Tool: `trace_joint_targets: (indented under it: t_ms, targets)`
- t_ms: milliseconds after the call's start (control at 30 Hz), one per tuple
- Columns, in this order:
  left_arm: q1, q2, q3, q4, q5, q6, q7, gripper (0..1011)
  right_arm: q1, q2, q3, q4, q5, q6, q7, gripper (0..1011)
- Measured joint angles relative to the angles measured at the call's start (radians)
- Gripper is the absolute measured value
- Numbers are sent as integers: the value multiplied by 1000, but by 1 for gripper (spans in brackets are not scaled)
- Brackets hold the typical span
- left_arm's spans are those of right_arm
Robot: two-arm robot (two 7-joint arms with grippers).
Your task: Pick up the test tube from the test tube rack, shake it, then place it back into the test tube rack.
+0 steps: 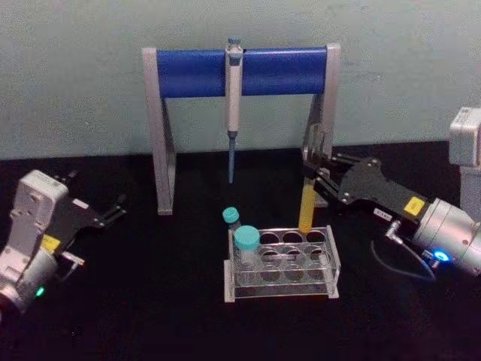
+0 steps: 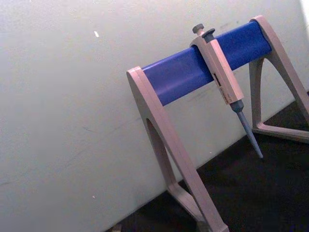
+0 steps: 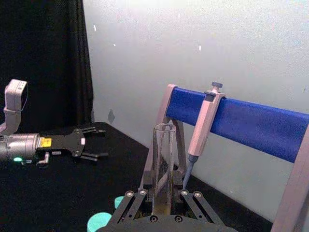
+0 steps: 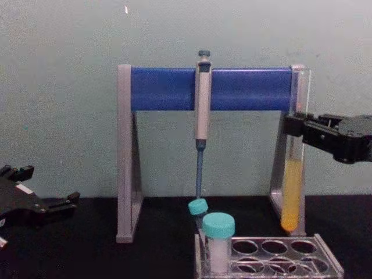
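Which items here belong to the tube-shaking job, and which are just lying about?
Job: test tube; right gripper, shut on it; rack, just below the tube.
Lying about: pipette; stand; vial; small capped tube; left gripper, parked open at the left.

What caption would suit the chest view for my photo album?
Right pincer holds the test tube of yellow liquid upright just above the test tube rack; left pincer rests open at left.
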Motion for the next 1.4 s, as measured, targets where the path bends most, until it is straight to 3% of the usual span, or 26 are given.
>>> trace_joint_targets:
  t_ms: [1400]
  targets:
    - [0, 0, 0, 0, 0, 0, 0, 1001, 49, -60, -54, 124, -47, -40, 24, 229]
